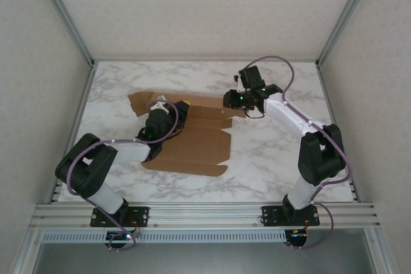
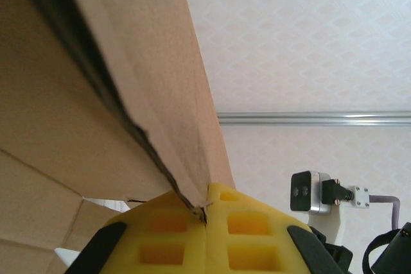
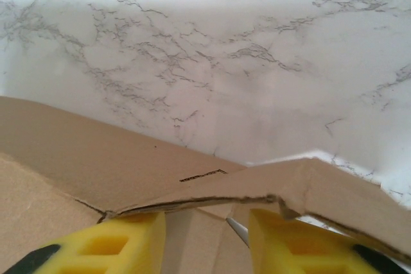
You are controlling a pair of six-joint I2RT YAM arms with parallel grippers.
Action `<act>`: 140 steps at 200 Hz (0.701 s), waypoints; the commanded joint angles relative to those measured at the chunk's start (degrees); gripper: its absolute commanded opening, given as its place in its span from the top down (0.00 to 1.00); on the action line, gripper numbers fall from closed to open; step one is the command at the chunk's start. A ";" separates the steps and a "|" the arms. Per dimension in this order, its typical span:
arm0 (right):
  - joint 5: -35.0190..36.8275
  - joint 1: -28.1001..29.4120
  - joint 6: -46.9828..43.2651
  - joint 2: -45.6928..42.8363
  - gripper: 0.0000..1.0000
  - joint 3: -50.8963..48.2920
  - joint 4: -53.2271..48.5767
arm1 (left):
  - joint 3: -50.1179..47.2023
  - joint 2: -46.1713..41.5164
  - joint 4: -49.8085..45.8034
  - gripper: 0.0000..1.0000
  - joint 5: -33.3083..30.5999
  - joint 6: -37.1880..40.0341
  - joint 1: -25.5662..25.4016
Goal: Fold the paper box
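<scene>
The paper box (image 1: 199,149) is a brown cardboard sheet lying mostly flat on the left half of the marble table, with flaps along its back edge. My left gripper (image 1: 183,107) is over the sheet's back left part, shut on a raised flap. In the left wrist view its yellow pads (image 2: 173,235) pinch the flap's edge (image 2: 154,94) at the tips (image 2: 205,210). My right gripper (image 1: 230,99) is at the sheet's back right corner. It stands open (image 3: 205,229), and a lifted flap (image 3: 321,184) lies across its yellow fingertips (image 3: 131,239).
White panels and metal frame posts close in the table (image 1: 276,152) on three sides. An aluminium rail (image 1: 205,213) runs along the near edge by the arm bases. The right arm's wrist camera (image 2: 311,192) appears in the left wrist view.
</scene>
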 commanded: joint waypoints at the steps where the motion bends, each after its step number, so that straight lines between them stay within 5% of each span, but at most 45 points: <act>1: -4.63 -0.18 3.84 -4.51 0.59 -1.91 4.45 | -1.84 -1.35 -1.79 1.00 -1.04 -0.62 -1.24; 81: -10.72 -0.22 17.44 -7.74 0.43 -9.17 12.01 | -1.56 -0.96 -3.14 1.00 -2.04 -1.16 -1.23; 140: -15.28 -0.26 23.26 -6.66 0.41 -12.24 18.39 | -0.91 -1.29 -4.32 1.00 -1.65 -1.14 -1.31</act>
